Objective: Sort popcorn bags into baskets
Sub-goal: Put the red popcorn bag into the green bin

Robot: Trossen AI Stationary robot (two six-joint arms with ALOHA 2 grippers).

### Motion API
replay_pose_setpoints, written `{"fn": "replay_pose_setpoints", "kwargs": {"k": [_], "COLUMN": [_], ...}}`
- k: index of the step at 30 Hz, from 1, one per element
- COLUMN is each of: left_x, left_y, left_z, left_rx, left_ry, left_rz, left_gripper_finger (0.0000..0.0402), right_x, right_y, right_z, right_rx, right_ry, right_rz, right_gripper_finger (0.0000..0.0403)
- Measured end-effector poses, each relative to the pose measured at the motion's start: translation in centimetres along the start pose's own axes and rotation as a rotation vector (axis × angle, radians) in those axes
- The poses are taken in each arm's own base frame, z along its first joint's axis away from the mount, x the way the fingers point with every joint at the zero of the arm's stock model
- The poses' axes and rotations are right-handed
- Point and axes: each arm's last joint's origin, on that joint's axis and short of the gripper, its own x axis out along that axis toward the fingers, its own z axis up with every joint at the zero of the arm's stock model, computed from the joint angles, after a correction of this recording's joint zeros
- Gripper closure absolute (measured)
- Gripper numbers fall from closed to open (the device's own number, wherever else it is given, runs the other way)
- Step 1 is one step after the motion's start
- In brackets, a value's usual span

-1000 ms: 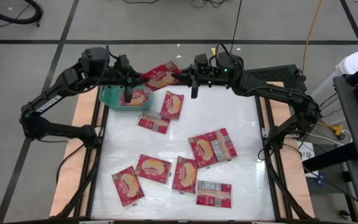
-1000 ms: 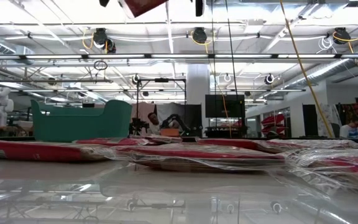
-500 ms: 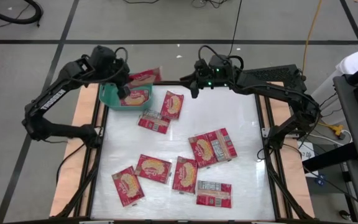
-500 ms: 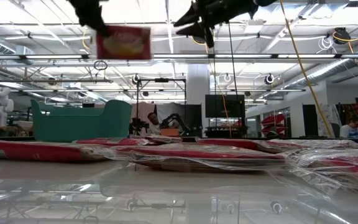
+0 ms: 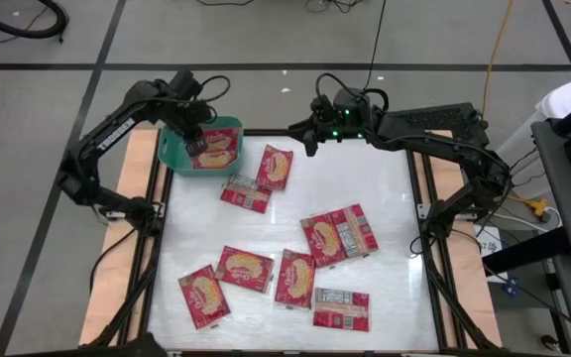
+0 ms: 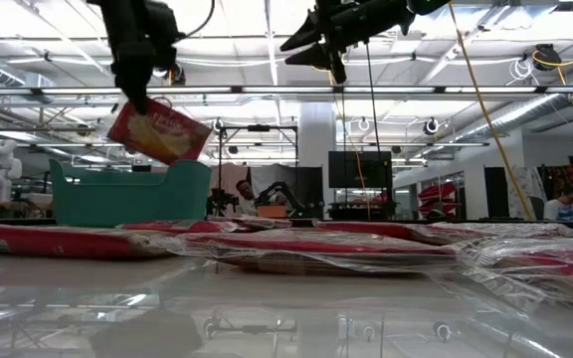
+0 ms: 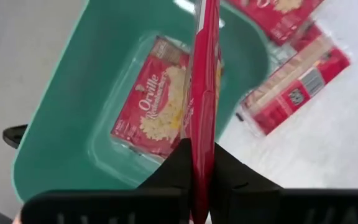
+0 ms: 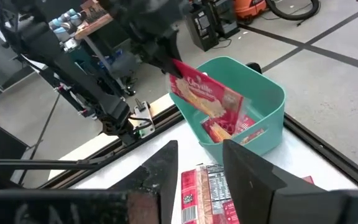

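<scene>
Since a second ago the left gripper (image 5: 194, 139) has carried its popcorn bag (image 6: 159, 131) away from the right gripper (image 5: 310, 134) to hang above the teal basket (image 5: 173, 154), and the right gripper's jaws now stand apart with nothing between them, beside the basket's far corner, high over the tabletop (image 5: 385, 198). Left jaws are clamped on the bag's top edge; the packet hangs edge-down, its long axis tilted, the lower end pointing into the basket. Inside the basket lies a second bag (image 7: 154, 109), flat and face up, reading "Orville" in white script. Just beside the basket lie a barcode-side packet (image 5: 246, 193) and a face-up packet (image 5: 275, 167); six more are scattered well away from the basket, none blocking it.
</scene>
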Motion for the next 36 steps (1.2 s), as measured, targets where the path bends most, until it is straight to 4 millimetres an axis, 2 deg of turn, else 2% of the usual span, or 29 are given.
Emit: {"fn": "replay_pose_setpoints", "kwargs": {"k": [6, 11, 14, 20, 27, 32, 36], "left_x": [2.9, 4.9, 5.8, 7.1, 8.1, 8.2, 8.2], "left_y": [1.8, 2.3, 2.5, 3.0, 3.3, 3.6, 4.0], "left_z": [0.9, 1.1, 1.2, 1.5, 1.8, 1.7, 1.6], "left_rx": [-0.032, -0.076, -0.1, -0.087, -0.092, -0.08, -0.124], "left_ry": [0.085, 0.155, 0.196, 0.226, 0.249, 0.291, 0.312], "left_rz": [-0.054, -0.16, -0.179, -0.191, -0.188, -0.076, -0.008], "left_gripper_finger": [0.0369, 0.0379, 0.0372, 0.0346, 0.034, 0.0337, 0.0306], "right_x": [0.0, 0.1, 0.2, 0.4, 0.6, 0.7, 0.8], "right_y": [0.0, 0.2, 0.6, 1.5, 2.3, 2.9, 3.2], "right_z": [0.0, -0.1, -0.2, -0.5, -0.8, -1.1, -1.2], "right_rx": [0.007, 0.078, 0.094, 0.085, 0.107, 0.109, 0.105], "right_ry": [-0.004, 0.0, 0.006, 0.011, 0.024, 0.033, 0.037], "right_rz": [0.002, 0.008, 0.019, 0.044, 0.062, 0.078, 0.085], "right_gripper_finger": [0.0282, 0.0282, 0.0282, 0.0282, 0.0282, 0.0282, 0.0282]}}
